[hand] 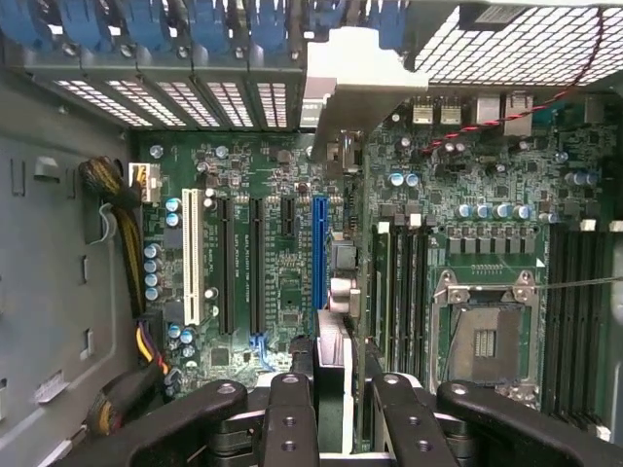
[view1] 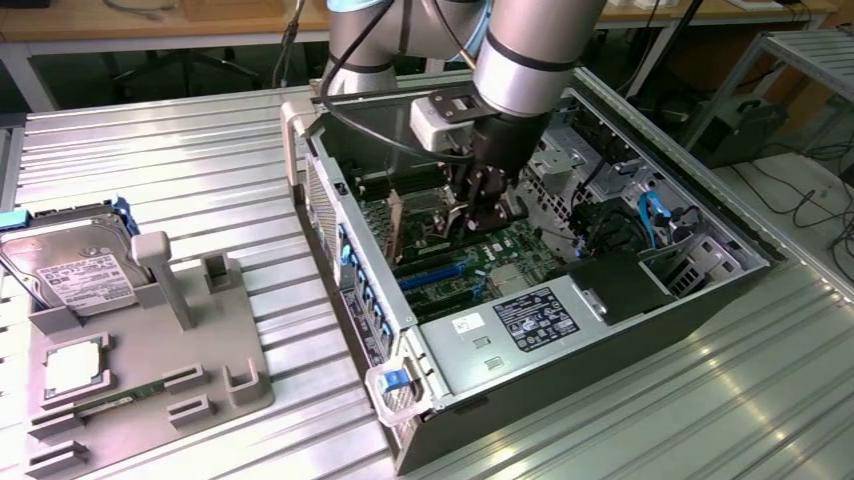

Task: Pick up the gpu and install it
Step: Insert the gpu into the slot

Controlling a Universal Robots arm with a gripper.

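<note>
The gpu [view1: 398, 228] is held edge-on inside the open computer case [view1: 694, 300], just above the motherboard. My gripper [view1: 471, 215] reaches down into the case and is shut on the card's upper edge. In the wrist view the gpu [hand: 331, 355] runs as a thin strip from between my fingers [hand: 289, 418] to its silver end bracket [hand: 350, 78] at the case's rear slot openings. It lies right beside the long blue expansion slot [hand: 319, 248]. Whether its edge touches the slot is hidden.
White and black slots [hand: 192, 258] lie beside the blue one, with the empty CPU socket [hand: 484, 341] and memory slots [hand: 404, 282] on the other side. Outside the case, a grey fixture [view1: 147, 370] and a hard drive [view1: 74, 270] sit at the exterior view's left.
</note>
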